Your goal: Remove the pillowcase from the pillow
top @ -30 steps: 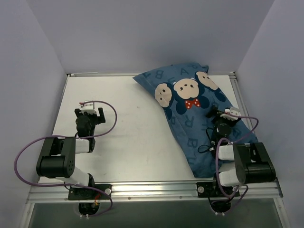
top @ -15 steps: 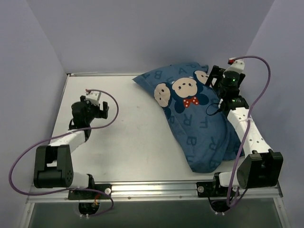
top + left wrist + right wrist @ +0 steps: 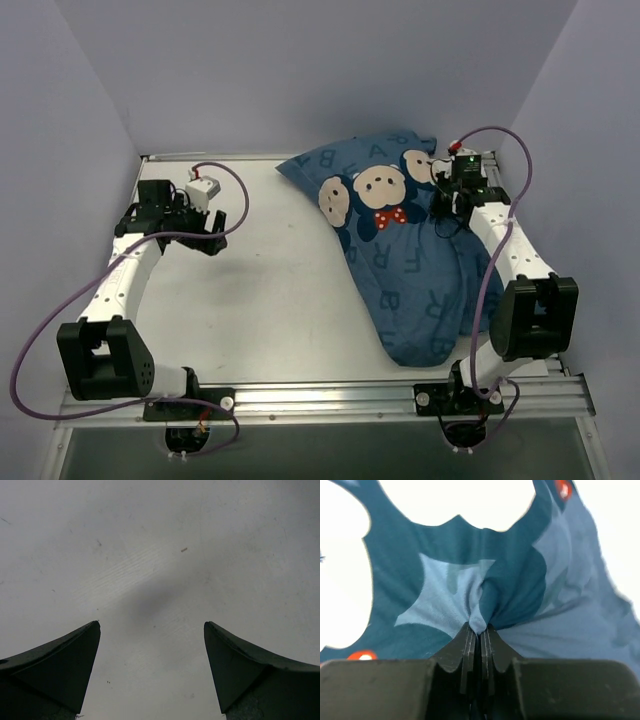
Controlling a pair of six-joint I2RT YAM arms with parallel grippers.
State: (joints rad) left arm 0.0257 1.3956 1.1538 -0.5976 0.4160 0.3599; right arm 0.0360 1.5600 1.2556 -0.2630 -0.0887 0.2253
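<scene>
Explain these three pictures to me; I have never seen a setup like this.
Two robot arms are bolted at the near edge of a white table. The wide picture comes from a fixed camera above and behind them; the other two from a camera on each wrist, looking past its own fingers. On the table lies a blue pillowcase printed with letters and cartoon mouse heads; the pillow inside is hidden. The right gripper is shut, pinching a fold of that fabric. The left gripper is open over bare table, holding nothing.

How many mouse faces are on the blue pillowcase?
3 faces in a row near the far end of the pillowcase: left, middle, right. More may be hidden underneath.
</scene>
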